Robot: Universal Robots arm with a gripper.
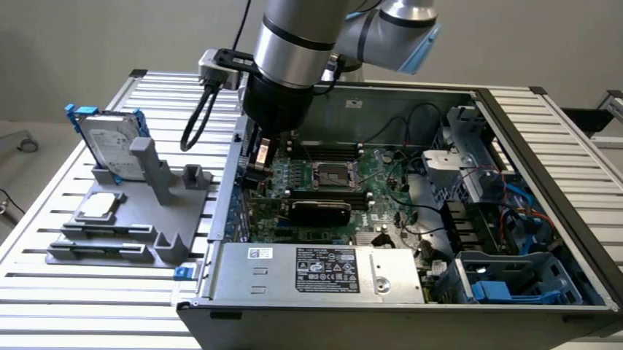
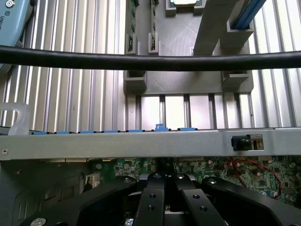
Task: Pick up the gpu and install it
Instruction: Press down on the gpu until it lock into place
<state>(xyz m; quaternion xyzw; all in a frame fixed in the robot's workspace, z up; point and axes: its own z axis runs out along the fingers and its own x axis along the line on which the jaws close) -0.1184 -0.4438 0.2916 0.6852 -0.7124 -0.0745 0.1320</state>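
Gpu (image 1: pixel 319 211) first, in the exterior view: the black rounded shroud lies low inside the open computer case (image 1: pixel 506 131), across the motherboard (image 1: pixel 336 175), just behind the power supply (image 1: pixel 322 271). It looks level, though I cannot tell whether its edge is fully down in the slot. The gripper (image 1: pixel 259 162) hangs apart from it, toward the exterior view's left, tight against the case's side wall (image 1: pixel 232 189). A looped black cable (image 1: pixel 200 117) dangles off the wrist outside that wall. Beyond it the grey fixture (image 1: pixel 146 211) holds the hard drive (image 1: pixel 105 146) upright.

Judged from here, the main risk is that wall: any sideways drift could knock the claw into the sheet metal or scrape the board's components beneath. The loose loop could also snag the wall's top edge.

In the wrist view, the gripper (image 2: pixel 170 212) shows its black fingers (image 2: pixel 150 202) drawn narrow, close together, with nothing visible between them. The side wall (image 2: pixel 141 143) runs straight across just beyond them, the motherboard (image 2: pixel 263 172) beneath, and the cable (image 2: pixel 141 61) stretches across in front of the fixture (image 2: pixel 183 80). With so little clearance, a card that is only half seated could go unnoticed, and pressing on it off-centre might tilt it or strain the slot.
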